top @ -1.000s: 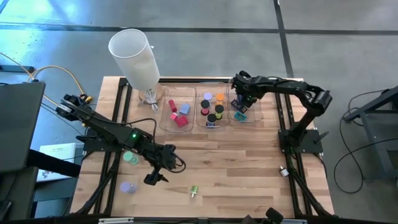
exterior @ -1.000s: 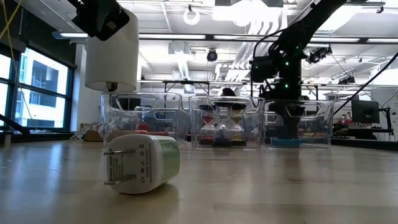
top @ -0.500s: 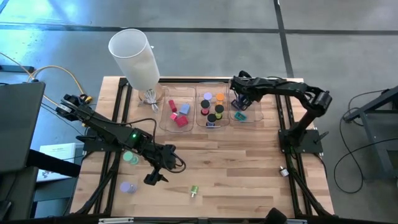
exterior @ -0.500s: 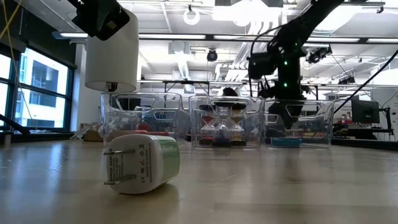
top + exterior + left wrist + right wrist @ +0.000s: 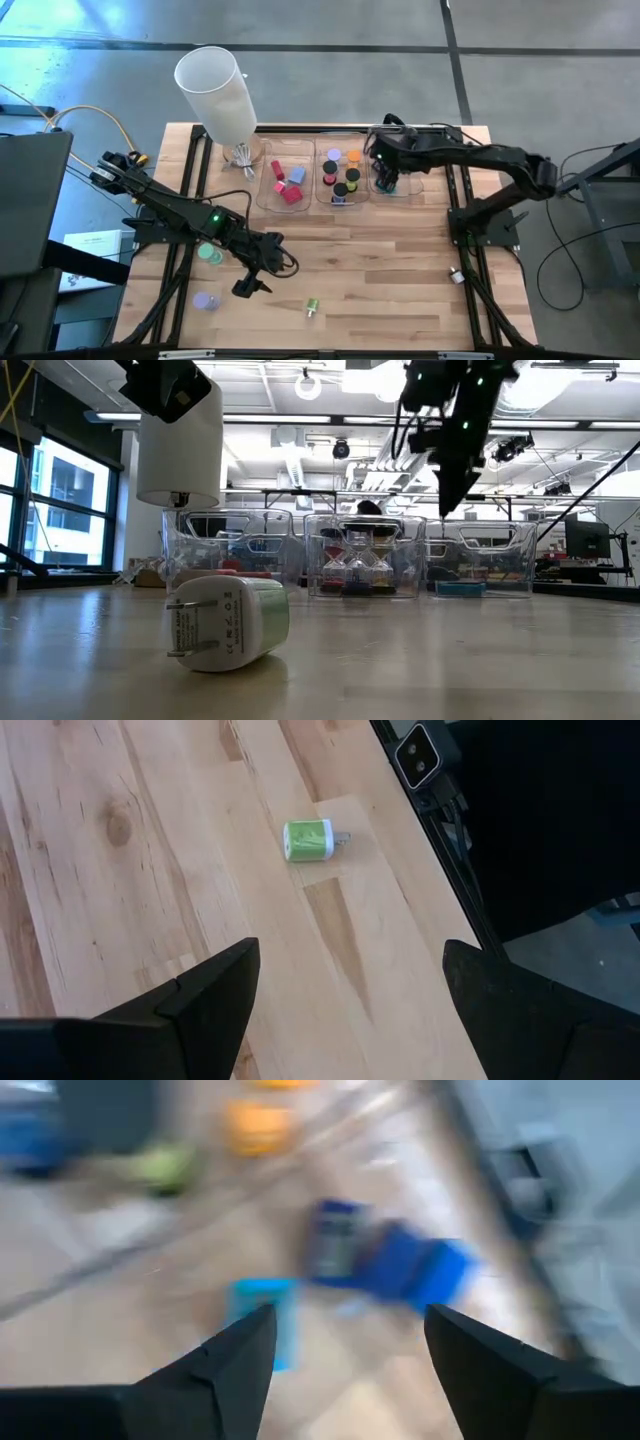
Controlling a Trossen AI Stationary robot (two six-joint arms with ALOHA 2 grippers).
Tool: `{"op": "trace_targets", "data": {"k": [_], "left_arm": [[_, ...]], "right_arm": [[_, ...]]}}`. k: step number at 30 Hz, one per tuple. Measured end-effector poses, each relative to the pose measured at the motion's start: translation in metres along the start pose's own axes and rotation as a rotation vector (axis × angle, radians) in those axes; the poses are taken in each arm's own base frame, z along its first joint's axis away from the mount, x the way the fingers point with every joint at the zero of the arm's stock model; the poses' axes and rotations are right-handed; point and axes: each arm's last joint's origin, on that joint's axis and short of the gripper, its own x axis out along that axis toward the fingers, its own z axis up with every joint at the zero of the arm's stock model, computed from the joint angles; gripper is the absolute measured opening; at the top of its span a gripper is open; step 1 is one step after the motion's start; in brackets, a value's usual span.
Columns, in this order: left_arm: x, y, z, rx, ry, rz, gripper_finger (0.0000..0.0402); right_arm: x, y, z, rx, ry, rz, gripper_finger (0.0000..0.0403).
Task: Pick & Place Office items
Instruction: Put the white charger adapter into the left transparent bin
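The table (image 5: 380,270) is pale wood with visible grain. On it lie a green-and-white charger plug (image 5: 311,307), a lavender cap (image 5: 204,300) and a teal cap (image 5: 209,254). Clear trays hold red and pink blocks (image 5: 290,192), black discs (image 5: 340,189), an orange cap (image 5: 352,157) and blue clips (image 5: 395,1265). The cylinder (image 5: 217,92) is translucent white. Both arms are dark.

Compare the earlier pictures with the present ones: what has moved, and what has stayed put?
The right gripper has lifted out of the right-hand clear plastic tray, open and empty, leaving a teal piece inside. The left gripper stayed well above the table, open; the green-and-white plug charger did not move.
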Motion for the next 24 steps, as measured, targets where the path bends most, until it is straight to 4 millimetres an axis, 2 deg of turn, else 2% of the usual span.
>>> {"op": "trace_targets", "data": {"k": [5, 11, 15, 20, 24], "left_arm": [[0.0, 0.0, 0.0, 0.0, 0.0, 0.0, 0.0308], [0.0, 0.0, 0.0, 0.0, 0.0, 0.0, 0.0308], [0.002, -0.002, -0.001, 0.002, 0.006, -0.004, 0.0308], [0.012, -0.005, -0.003, 0.011, 0.042, -0.015, 0.0308], [0.022, -0.004, -0.006, 0.025, 0.072, -0.016, 0.0308]], "right_arm": [[-0.017, 0.018, -0.008, -0.021, 0.017, 0.269, 0.0256], [-0.026, 0.034, -0.024, -0.052, 0.121, 0.311, 0.0299], [-0.032, 0.044, -0.036, 0.012, 0.225, 0.324, 0.032], [-0.043, 0.06, -0.056, 0.021, 0.372, 0.338, 0.0327], [-0.048, 0.08, -0.071, -0.076, 0.369, 0.339, 0.0324]]}}
